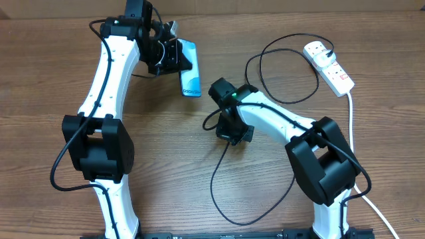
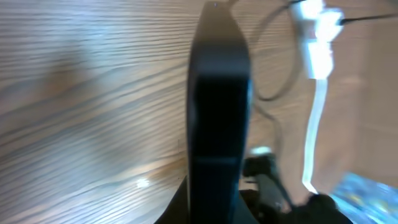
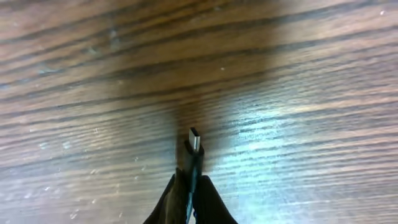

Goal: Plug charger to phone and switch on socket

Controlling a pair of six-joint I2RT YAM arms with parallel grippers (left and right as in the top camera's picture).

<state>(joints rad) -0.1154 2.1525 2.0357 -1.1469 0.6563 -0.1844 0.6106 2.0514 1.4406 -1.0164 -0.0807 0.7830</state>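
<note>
My left gripper [image 1: 174, 58] is shut on the phone [image 1: 190, 76] and holds it lifted and tilted at the back of the table. In the left wrist view the phone [image 2: 217, 106] stands edge-on between the fingers [image 2: 214, 202]. My right gripper [image 1: 229, 133] is shut on the charger's connector end, to the right of and below the phone. In the right wrist view the small tip [image 3: 194, 142] sticks out past the fingers [image 3: 190, 186], just above the wood. The black cable [image 1: 216, 182] loops over the table to the socket [image 1: 329, 65] at the back right.
The socket's thick white cord [image 1: 352, 133] runs down the right side of the table. The socket [image 2: 318, 34] and cord [image 2: 314, 124] also show blurred in the left wrist view. The tabletop is brown wood [image 1: 53, 79].
</note>
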